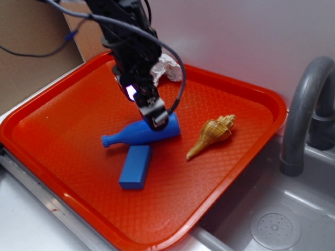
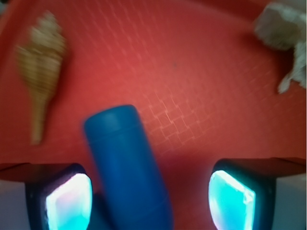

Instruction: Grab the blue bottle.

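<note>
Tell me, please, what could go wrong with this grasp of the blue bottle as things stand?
1. In the wrist view the matte blue plastic bottle sits off-centre in the open gripper, near one finger; closing might push it aside.
2. It lies on its side on the red plastic tray, so it may roll.
3. The blue rectangular block is close by and could be bumped.

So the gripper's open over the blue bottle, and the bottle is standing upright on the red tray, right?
Not quite. The blue bottle lies on its side on the red tray, as the exterior view shows. The gripper is indeed open over it, one finger either side.
</note>
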